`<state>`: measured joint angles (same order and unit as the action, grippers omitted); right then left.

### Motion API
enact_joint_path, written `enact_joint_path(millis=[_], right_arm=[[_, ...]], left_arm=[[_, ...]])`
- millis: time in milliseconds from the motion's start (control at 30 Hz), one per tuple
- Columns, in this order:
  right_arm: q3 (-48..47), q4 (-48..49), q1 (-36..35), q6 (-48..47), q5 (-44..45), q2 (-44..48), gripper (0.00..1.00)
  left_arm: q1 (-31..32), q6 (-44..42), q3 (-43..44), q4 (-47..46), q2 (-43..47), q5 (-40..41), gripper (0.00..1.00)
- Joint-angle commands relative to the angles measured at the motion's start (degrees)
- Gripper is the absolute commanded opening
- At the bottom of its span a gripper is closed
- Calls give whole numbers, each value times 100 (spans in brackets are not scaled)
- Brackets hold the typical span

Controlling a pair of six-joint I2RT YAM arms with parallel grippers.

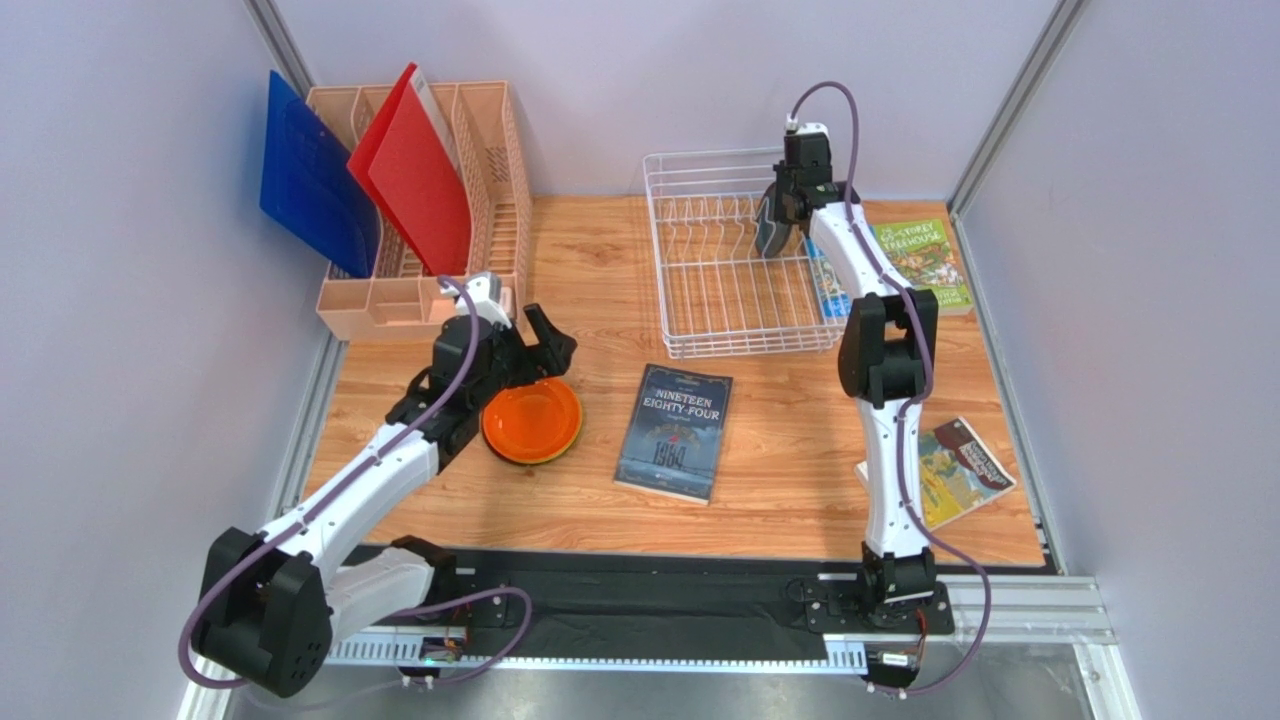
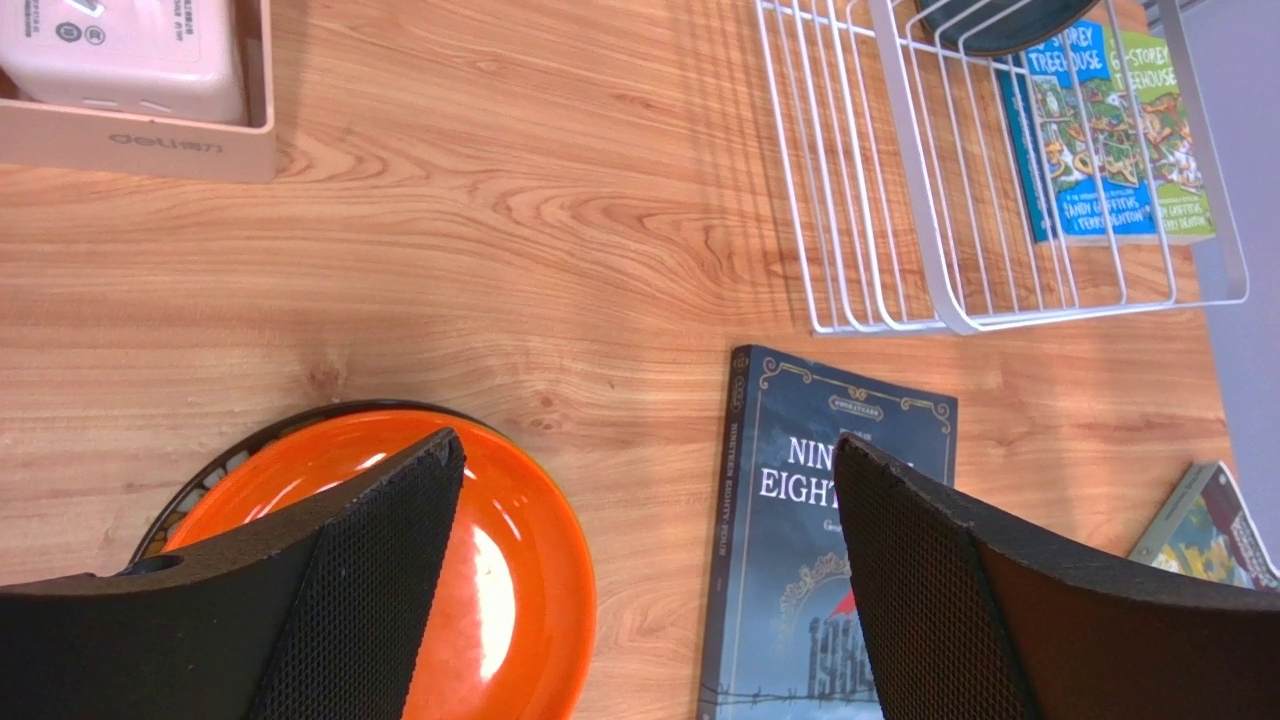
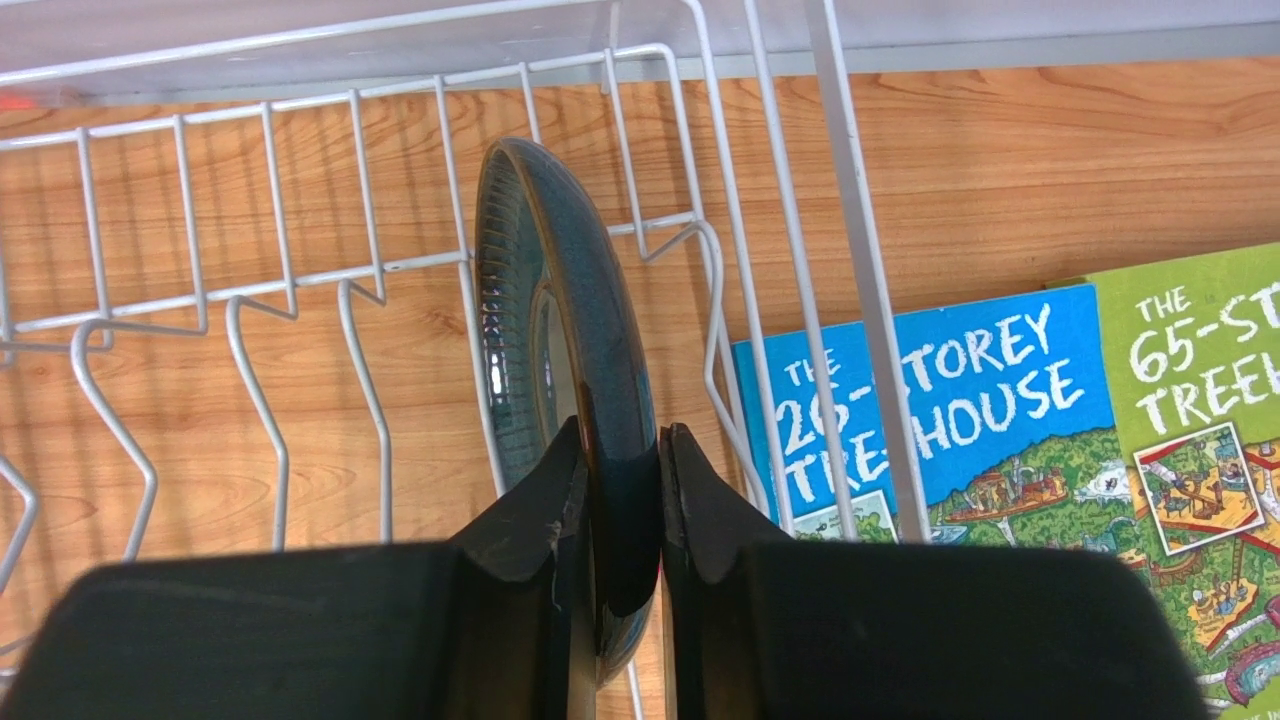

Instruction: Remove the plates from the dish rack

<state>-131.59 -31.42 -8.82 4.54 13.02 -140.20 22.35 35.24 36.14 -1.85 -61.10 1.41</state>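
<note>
Jaws of the right gripper (image 3: 619, 450) pinch the near rim of a teal-grey plate (image 3: 526, 285), one black finger against each face, as seen from the right wrist camera. This plate is dark and glossy, with fine ribbing around its rim. It stands upright on its edge, faces turned left and right, its rim line running away from the camera. It sits among the upright prongs (image 3: 271, 390) of the white wire dish rack (image 3: 864, 300), close to the rack's right wall. Through the wires, a blue book (image 3: 932, 405) and a green book (image 3: 1202, 420) lie flat side by side on the wooden bench (image 3: 1052, 150).

From the left wrist camera, the left gripper (image 2: 646, 447) hangs over the bench with its jaws spread wide and nothing between them. Under its left finger lies an orange plate (image 2: 519, 570), flat, face up and shiny. A darker rim shows at its left edge, possibly another plate beneath, though the view is too tight to be sure. A dark paperback (image 2: 781, 525) lies just to the plate's right. A corner of a salmon-pink organiser (image 2: 135, 150) shows at top left.

From above, the teal-grey plate stands in the dish rack's far right corner, with the right arm reaching to it along the rack's right side. The orange plate rests on the left half of the bench, well apart from the rack, and the paperback lies between them. A red board (image 1: 413, 188) and a blue board (image 1: 308, 165) lean tilted at the organiser.
</note>
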Motion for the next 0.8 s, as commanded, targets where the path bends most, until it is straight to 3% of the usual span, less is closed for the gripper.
enact_joint_path(millis=[0,67,433,767], right_arm=[[-218,31,-41,-128,-1,-218,7],[-183,83,-76,-198,43,-166,0],[1223,1805,-708,-805,2116,1266,0],[1856,2070,-779,-876,2425,2409,0]], left_arm=[[-11,0,69,-351,-77,-79,97],[-11,9,51,-421,-130,-79,97],[-11,-35,323,-360,-490,-97,96],[-11,-70,648,-343,-710,-228,96]])
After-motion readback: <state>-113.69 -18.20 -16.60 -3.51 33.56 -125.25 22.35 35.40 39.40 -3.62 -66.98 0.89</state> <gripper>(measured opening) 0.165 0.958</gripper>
